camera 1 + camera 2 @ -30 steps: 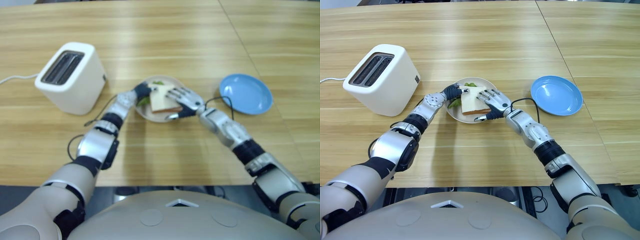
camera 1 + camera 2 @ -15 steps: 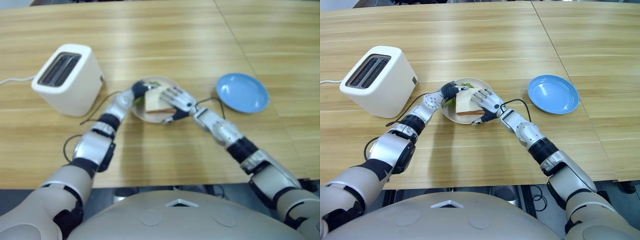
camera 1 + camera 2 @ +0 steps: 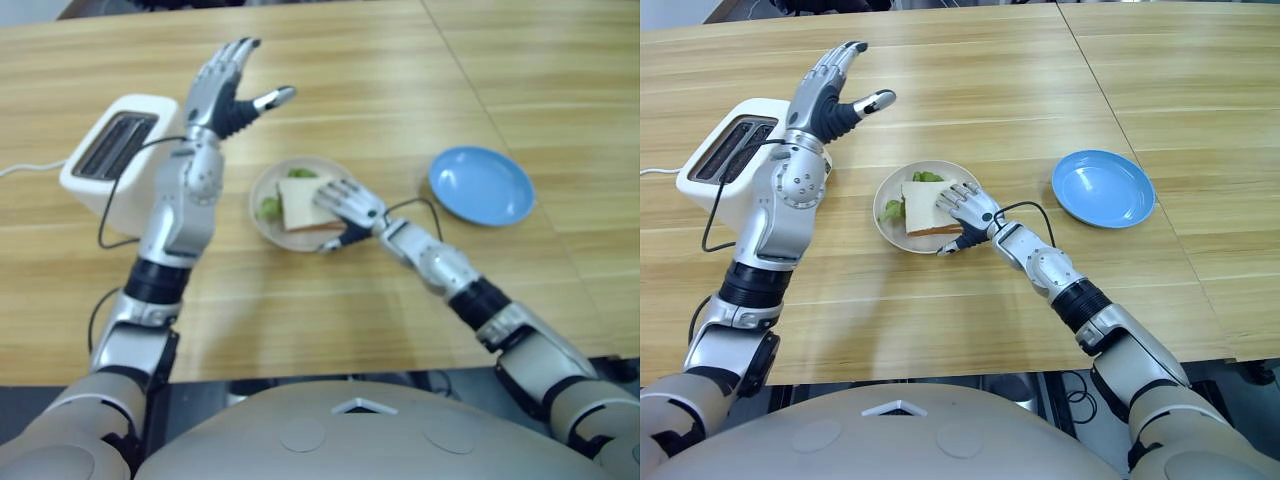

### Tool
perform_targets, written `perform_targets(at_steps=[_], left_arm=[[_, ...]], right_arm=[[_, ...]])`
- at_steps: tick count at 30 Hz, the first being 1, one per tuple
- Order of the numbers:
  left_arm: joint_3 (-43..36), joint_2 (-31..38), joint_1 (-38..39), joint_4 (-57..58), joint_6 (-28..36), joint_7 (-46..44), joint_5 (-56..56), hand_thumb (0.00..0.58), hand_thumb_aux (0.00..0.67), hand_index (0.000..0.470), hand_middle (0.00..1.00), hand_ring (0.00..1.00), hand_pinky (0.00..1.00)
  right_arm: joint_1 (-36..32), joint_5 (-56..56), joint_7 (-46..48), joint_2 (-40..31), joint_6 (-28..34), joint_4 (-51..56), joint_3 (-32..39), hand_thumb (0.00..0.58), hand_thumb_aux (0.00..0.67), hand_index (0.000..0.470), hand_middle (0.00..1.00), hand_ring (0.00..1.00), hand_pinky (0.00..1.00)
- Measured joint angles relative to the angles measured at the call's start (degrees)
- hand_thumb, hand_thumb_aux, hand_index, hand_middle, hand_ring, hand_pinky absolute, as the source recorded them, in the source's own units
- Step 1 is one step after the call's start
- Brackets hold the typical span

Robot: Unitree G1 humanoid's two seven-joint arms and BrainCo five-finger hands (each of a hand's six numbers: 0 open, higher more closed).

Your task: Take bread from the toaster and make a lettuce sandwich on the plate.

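A slice of bread [image 3: 923, 207] lies on the beige plate [image 3: 887, 194] with green lettuce [image 3: 893, 210] peeking out at its left and far edges. My right hand [image 3: 965, 208] rests flat on the bread's right side, fingers spread and open, grasping nothing. My left hand [image 3: 830, 92] is raised high above the table, to the right of the white toaster [image 3: 728, 158], fingers spread and empty. The toaster stands to the left of the plate, and its slots look dark.
A blue plate [image 3: 1102, 188] sits to the right of the beige one. The toaster's white cord [image 3: 655, 171] trails off the left edge. The wooden table [image 3: 990, 80] stretches wide and bare behind the plates.
My left hand has let go at the plate's left side and swung up high to the right of the toaster. The right hand stays on the bread. The view has shifted slightly.
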Motion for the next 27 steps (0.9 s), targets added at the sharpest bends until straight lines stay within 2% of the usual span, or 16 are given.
perform_targets(at_steps=[1,2,3,4,5,6,9,11,12,14,18,21,24,27], left_arm=[[0.91,-0.57,1.08,0.00,-0.20,-1.96,-3.21,0.000,0.000,0.000,0.00,0.00,0.00],[1.66,-1.45,2.61,0.10,-0.46,-3.71,-6.50,0.000,0.000,0.000,0.18,0.18,0.18],[2.34,-2.16,4.09,0.14,-0.97,-5.26,-9.59,0.175,0.110,0.076,0.54,0.54,0.54],[3.10,-2.79,5.79,0.19,-1.46,-6.96,-12.94,0.464,0.370,0.254,1.00,1.00,1.00],[3.89,-3.25,7.41,0.40,-1.54,-8.59,-16.05,0.569,0.578,0.397,1.00,1.00,1.00],[4.63,-3.66,8.54,0.38,-1.73,-10.13,-19.19,0.580,0.670,0.460,1.00,1.00,1.00],[8.16,-3.11,11.92,-2.19,-2.68,-13.62,-26.28,0.580,0.670,0.460,1.00,1.00,1.00],[10.60,0.29,13.97,-5.44,-3.05,-16.84,-30.04,0.580,0.670,0.460,1.00,1.00,1.00],[12.34,2.36,15.23,-7.24,-3.19,-18.82,-31.92,0.580,0.670,0.460,1.00,1.00,1.00],[14.35,5.89,17.76,-10.28,-3.16,-21.64,-34.06,0.580,0.670,0.460,1.00,1.00,1.00],[15.35,14.11,25.11,-18.09,-3.12,-27.70,-35.75,0.580,0.670,0.460,1.00,1.00,1.00],[13.36,20.32,30.55,-19.14,-3.39,-31.40,-32.90,0.580,0.670,0.460,1.00,1.00,1.00],[6.91,23.72,34.54,-18.82,-4.05,-34.50,-28.32,0.580,0.670,0.460,1.00,1.00,1.00],[-0.91,23.25,35.13,-16.84,-4.26,-35.77,-24.20,0.580,0.670,0.460,1.00,1.00,1.00]], right_arm=[[1.10,1.05,-0.70,-0.27,-0.25,-1.73,-0.85,0.000,0.000,0.000,0.00,0.00,0.00],[2.62,2.56,-2.02,-0.73,-0.92,-3.28,-2.09,0.000,0.000,0.000,0.00,0.00,0.00],[4.35,4.67,-3.61,-1.08,-2.24,-4.88,-3.22,0.000,0.000,0.000,0.00,0.00,0.00],[6.71,7.72,-5.67,-1.23,-4.24,-7.71,-4.99,0.405,0.302,0.207,0.00,0.00,0.00],[8.71,10.91,-7.76,-1.04,-6.09,-10.93,-6.85,0.556,0.533,0.366,0.50,0.50,0.50],[10.80,14.23,-9.67,-0.71,-7.47,-15.37,-9.73,0.580,0.670,0.460,1.00,1.00,1.00],[15.51,24.40,-12.61,0.02,-8.14,-32.25,-22.56,0.580,0.670,0.460,1.00,1.00,1.00],[18.62,30.95,-11.69,-0.70,-7.20,-41.45,-31.84,0.580,0.670,0.460,1.00,1.00,1.00],[21.08,33.47,-10.10,-1.29,-6.46,-44.80,-35.08,0.580,0.670,0.460,1.00,1.00,1.00],[25.03,35.97,-7.26,-1.67,-5.86,-47.65,-37.10,0.580,0.670,0.460,1.00,1.00,1.00],[33.31,37.92,0.12,-4.76,-5.07,-48.54,-37.90,0.580,0.670,0.460,1.00,1.00,1.00],[38.56,37.87,6.82,-7.25,-4.88,-46.16,-34.63,0.580,0.670,0.460,1.00,1.00,1.00],[40.30,37.27,13.02,-8.61,-4.91,-40.82,-28.63,0.580,0.670,0.460,1.00,1.00,1.00],[39.17,35.27,15.35,-8.52,-5.04,-36.50,-24.61,0.580,0.670,0.460,1.00,1.00,1.00]])
